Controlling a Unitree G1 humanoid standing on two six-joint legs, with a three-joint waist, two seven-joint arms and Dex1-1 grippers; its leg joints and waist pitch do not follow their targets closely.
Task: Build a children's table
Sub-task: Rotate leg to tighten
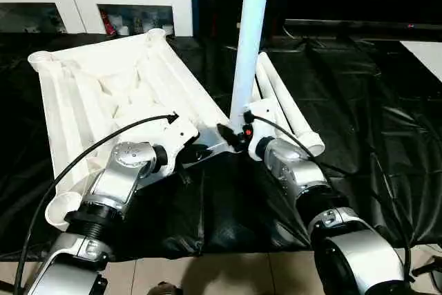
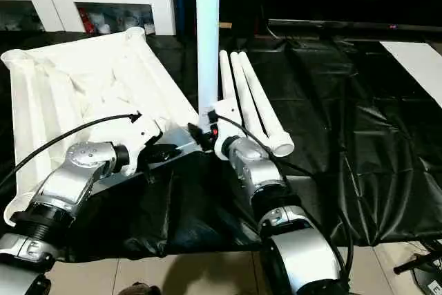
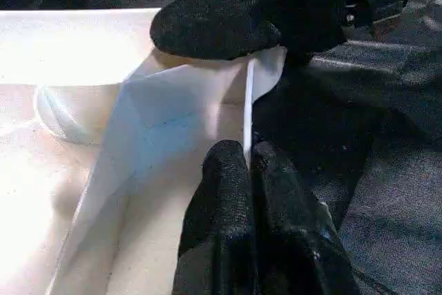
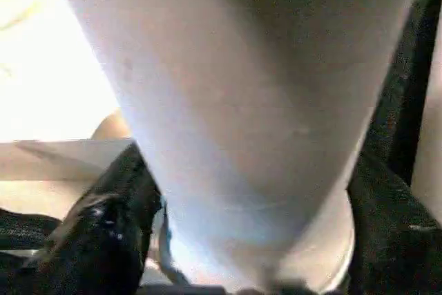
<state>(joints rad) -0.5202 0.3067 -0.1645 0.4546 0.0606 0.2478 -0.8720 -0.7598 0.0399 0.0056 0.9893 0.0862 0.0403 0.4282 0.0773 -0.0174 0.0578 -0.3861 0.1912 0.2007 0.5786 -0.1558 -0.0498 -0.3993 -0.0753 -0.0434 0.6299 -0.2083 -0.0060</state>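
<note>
Left tool (image 1: 207, 148) clenched on tabletop (image 1: 103, 94) rim to steady it; right tool (image 1: 242, 132) grasps upright leg (image 1: 248, 39) in the nearest corner socket, apparently seating it.

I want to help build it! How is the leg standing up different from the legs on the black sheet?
The upright leg stands straight up at the tabletop corner, the right gripper at its base; the spare legs lie flat, side by side, untouched. The upright leg is alone; the spare legs are three. All are long white tubes.
</note>
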